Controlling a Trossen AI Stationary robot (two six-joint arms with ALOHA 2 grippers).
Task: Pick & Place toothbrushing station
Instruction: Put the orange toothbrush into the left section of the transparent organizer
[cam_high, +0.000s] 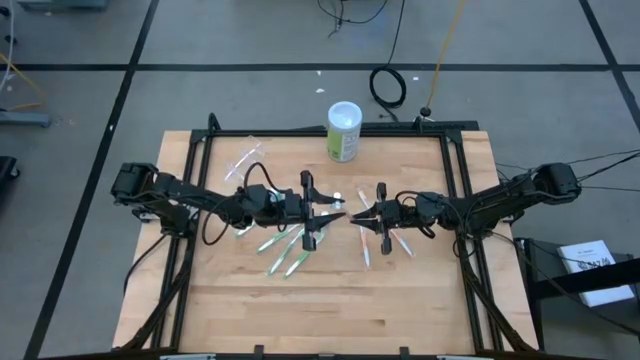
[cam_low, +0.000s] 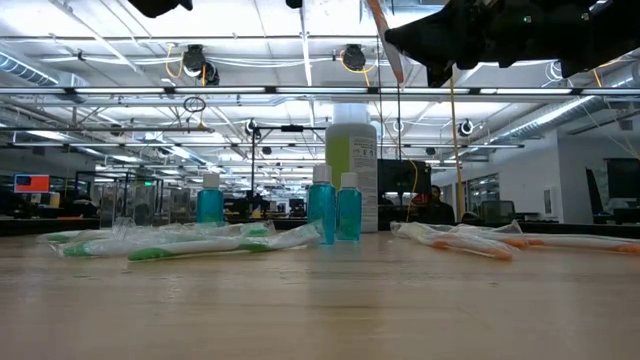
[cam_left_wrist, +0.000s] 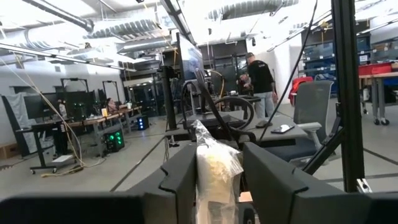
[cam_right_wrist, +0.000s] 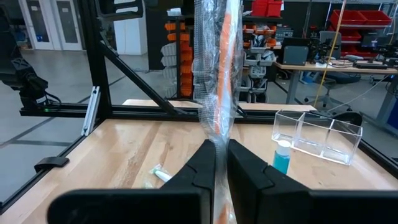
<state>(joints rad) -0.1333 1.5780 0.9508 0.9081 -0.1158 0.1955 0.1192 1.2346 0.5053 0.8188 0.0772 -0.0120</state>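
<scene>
Right gripper is clamped shut on a wrapped toothbrush with an orange handle, held upright and lifted clear of the bench near its middle — judged to be held out that way so the left gripper can take it. Left gripper faces it from just beside, its fingers closing around the toothbrush's pale wrapped end; whether the grip is firm cannot be told.

Below and around both grippers, the rest of the toothbrushing set lies loose on the wood: green-and-white toothbrushes fanned out under the left arm and pale pinkish ones under the right. Small teal tubes with white caps stand upright at the centre.

A clear plastic organiser with compartments sits on the bench in the right wrist view; its compartments look empty, with one teal tube standing just in front of it. A larger green-and-white canister stands at the far edge — lid on, contents not visible.
</scene>
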